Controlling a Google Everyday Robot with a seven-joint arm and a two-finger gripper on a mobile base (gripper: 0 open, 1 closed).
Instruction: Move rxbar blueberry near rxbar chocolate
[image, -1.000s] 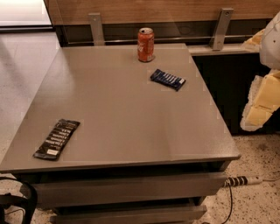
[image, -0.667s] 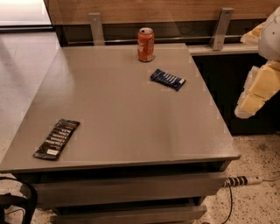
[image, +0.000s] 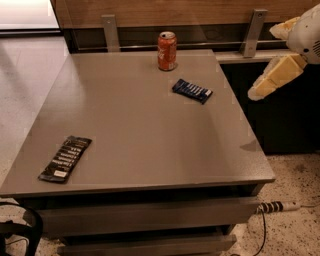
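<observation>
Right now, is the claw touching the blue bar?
No, the claw hangs right of the table, well apart from the blue bar.

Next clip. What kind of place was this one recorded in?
Probably an office or lab corner: a grey drawer cabinet before a wood-panelled wall, a speckled floor, and a power strip on it. The gripper hovers off the cabinet's right edge.

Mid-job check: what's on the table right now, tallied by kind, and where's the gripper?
Snack bars: 2 (rxbar blueberry, rxbar chocolate)
Cans: 1 (orange can)
Total: 3 on the table
The gripper is in the air past the table's right side, touching none of them.
</observation>
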